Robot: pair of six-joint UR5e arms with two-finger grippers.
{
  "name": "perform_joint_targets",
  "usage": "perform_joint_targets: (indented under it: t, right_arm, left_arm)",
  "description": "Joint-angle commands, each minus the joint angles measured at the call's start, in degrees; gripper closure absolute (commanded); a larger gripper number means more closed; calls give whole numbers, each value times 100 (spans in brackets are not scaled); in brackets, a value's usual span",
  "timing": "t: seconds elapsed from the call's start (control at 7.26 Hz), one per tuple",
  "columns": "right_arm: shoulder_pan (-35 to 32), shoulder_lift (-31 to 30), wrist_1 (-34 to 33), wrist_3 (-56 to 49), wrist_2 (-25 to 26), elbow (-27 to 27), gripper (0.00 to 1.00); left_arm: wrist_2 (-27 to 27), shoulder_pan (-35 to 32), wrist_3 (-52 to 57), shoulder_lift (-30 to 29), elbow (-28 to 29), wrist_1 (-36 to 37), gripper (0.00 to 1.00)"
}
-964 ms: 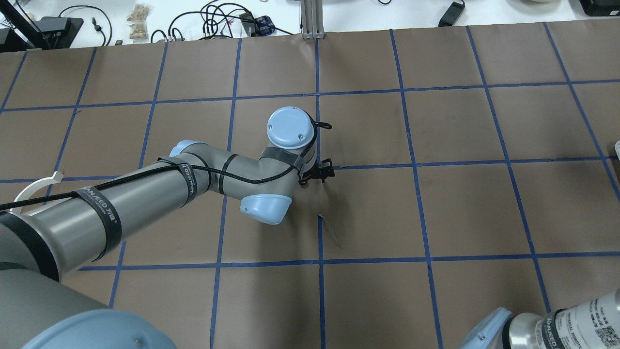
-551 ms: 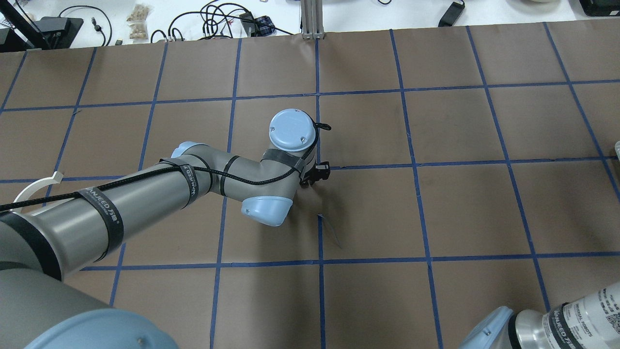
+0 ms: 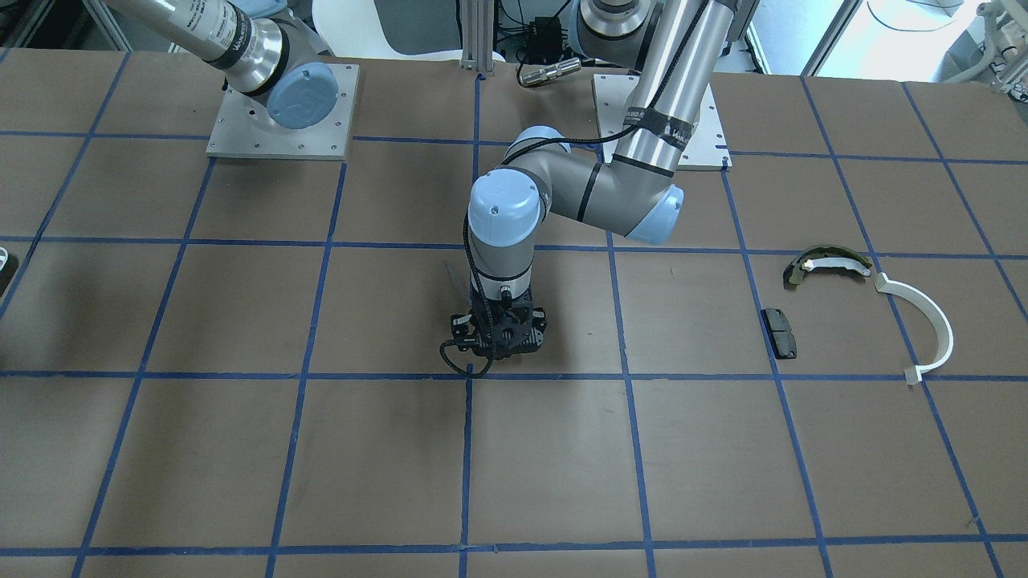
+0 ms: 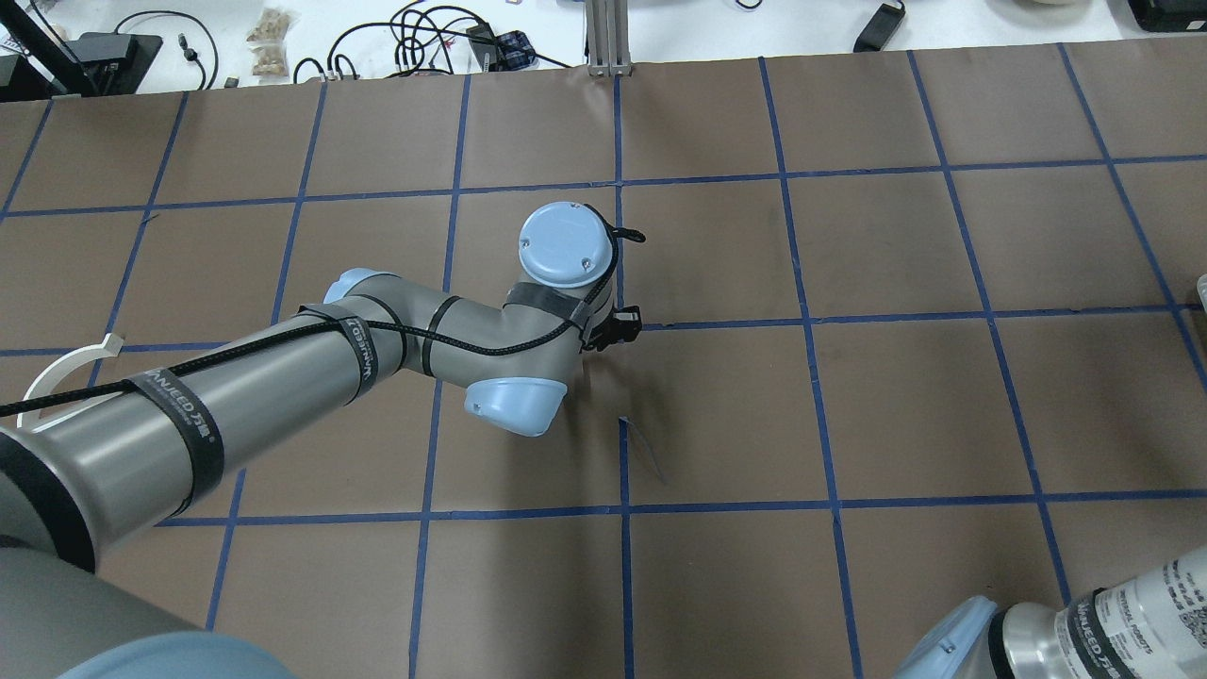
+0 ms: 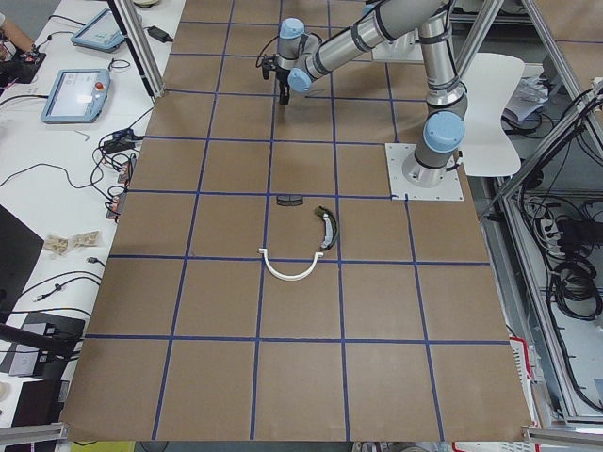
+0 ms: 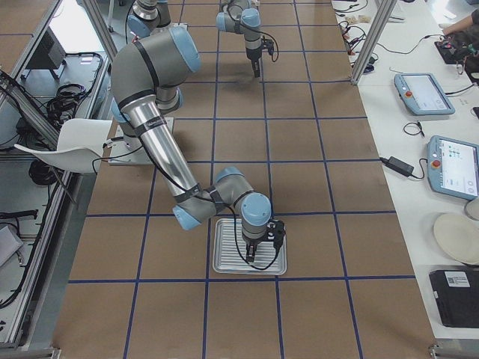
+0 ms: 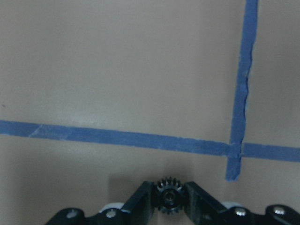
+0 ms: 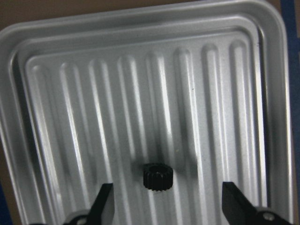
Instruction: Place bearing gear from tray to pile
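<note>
The left pincer (image 7: 169, 201) is closed on a small black bearing gear (image 7: 169, 195) and holds it low over the brown tabletop (image 7: 117, 70), near a crossing of blue tape lines (image 7: 236, 150). The pile lies well apart from it: brake shoe (image 3: 827, 263), black pad (image 3: 780, 332), white arc (image 3: 923, 321). The right pincer (image 8: 168, 206) stands wide open over the ribbed metal tray (image 8: 140, 23). A second gear (image 8: 158, 176) lies in the tray between its fingers, apart from both.

Brown gridded table (image 3: 723, 482), brake shoe (image 3: 827, 257), white arc (image 3: 947, 335), black pad (image 3: 780, 332), tray (image 6: 224, 263)
</note>
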State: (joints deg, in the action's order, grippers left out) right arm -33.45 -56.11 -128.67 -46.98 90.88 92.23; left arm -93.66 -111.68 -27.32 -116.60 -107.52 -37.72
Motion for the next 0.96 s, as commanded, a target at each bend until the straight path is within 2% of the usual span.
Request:
perform_joint_targets:
  t: [0.0,0.14,0.41,0.83]
  right_arm:
    - [-4,91,-44,48,8,-21,22]
    - [-4,100,-44,49,0,-30,31]
    - [-30,100,-53,40,-9,-65,34]
    - [-39,109,-18,40,-9,-48,48]
  left_arm:
    - [-133,451,243,199,-41,-216,100]
    - [-256,1107,566,234,-23,-609,100]
    - [-223,1980,1399,427,3,-1297,100]
    - [-284,3517,3934,620,-93,-1852,100]
